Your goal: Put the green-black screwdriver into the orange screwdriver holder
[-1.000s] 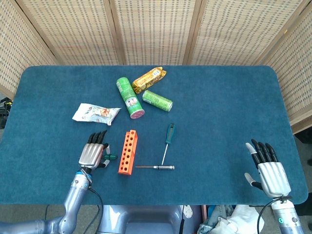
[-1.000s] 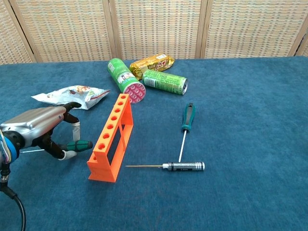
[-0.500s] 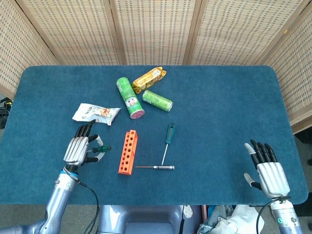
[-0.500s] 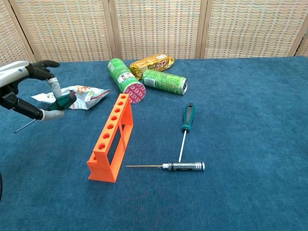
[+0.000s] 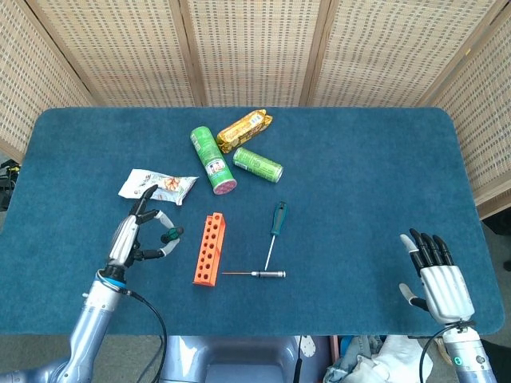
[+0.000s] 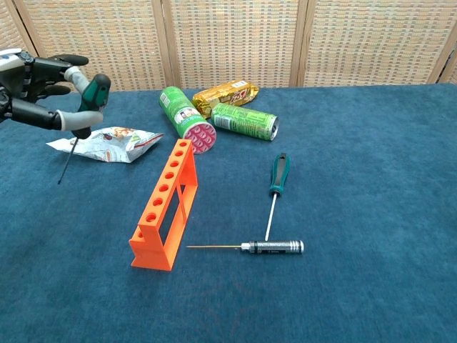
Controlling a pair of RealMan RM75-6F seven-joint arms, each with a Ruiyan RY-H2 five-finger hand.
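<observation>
My left hand [image 5: 137, 233] [image 6: 34, 80] pinches a green-black screwdriver [image 5: 169, 234] [image 6: 91, 98] by its handle, lifted off the table to the left of the orange holder [image 5: 209, 248] [image 6: 166, 204]. In the chest view the shaft slants down and to the left, well above the cloth. The holder stands upright with its row of holes facing up, nothing in them. A second green-black screwdriver [image 5: 275, 223] [image 6: 278, 175] lies flat to the holder's right. My right hand [image 5: 435, 276] hovers above the table's near right edge, fingers spread and holding nothing.
A silver-black precision screwdriver [image 5: 263, 274] [image 6: 271, 247] lies near the holder's front end. A white snack bag [image 5: 156, 185] [image 6: 107, 143] sits just beyond my left hand. Two green cans [image 5: 212, 159] [image 5: 257, 164] and a yellow packet [image 5: 244, 130] lie further back.
My left hand has risen from the table with the screwdriver and rotated, so the tool went from lying nearly level to hanging tip-down. The right hand stayed put.
</observation>
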